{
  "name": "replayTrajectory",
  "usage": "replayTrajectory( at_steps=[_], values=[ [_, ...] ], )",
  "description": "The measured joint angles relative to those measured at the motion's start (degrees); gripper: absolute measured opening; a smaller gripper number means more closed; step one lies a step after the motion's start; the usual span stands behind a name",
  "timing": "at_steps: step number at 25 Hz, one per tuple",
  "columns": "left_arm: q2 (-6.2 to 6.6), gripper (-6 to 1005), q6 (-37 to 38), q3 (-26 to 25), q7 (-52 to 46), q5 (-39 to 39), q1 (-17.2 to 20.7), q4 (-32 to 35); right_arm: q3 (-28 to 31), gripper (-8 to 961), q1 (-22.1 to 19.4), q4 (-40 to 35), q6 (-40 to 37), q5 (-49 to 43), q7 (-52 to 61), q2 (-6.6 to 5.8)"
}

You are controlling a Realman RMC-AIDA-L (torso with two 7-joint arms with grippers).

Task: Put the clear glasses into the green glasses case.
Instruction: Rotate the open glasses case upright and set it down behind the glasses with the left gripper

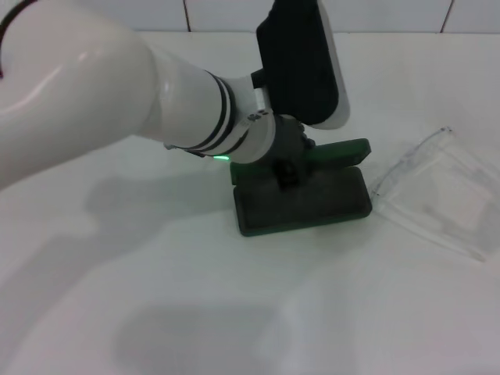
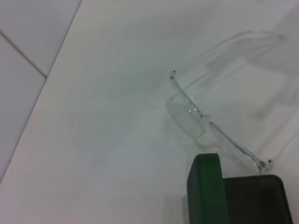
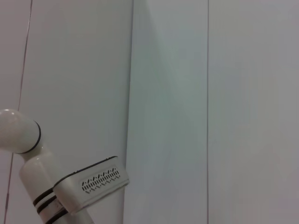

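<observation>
Clear glasses (image 1: 437, 191) lying on the white surface (image 1: 156, 297), just right of the green glasses case (image 1: 305, 203), temple arms spread, apart from any tool. Sweeping left to right: left arm reaching in from the near left, crossing to centre. Left tool (image 1: 287, 168) down at the far edge of the open case, right where upright lid meets dark-lined tray; fingers buried against the case, open or closed impossible to tell. Case tray flat, lid standing at its far side. Glasses (image 2: 219, 116) close beside the lid corner (image 2: 205, 186) in the left wrist view. Right tool out of sight, its camera facing a tiled wall (image 3: 210, 93).
</observation>
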Motion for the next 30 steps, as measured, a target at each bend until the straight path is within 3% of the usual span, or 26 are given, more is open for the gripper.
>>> replayTrajectory(
  at_steps=[14,30],
  values=[
    [0.0,288,-1.8,1.3,4.6,-0.1,-0.7,-0.5,0.0,872,-0.2,0.9,0.1,0.1,-0.4,-0.06],
    [-0.05,318,-5.1,1.7,8.7,-1.0,1.2,0.0,0.0,872,-0.2,1.6,-0.8,0.1,-1.0,-0.06]
  ],
)
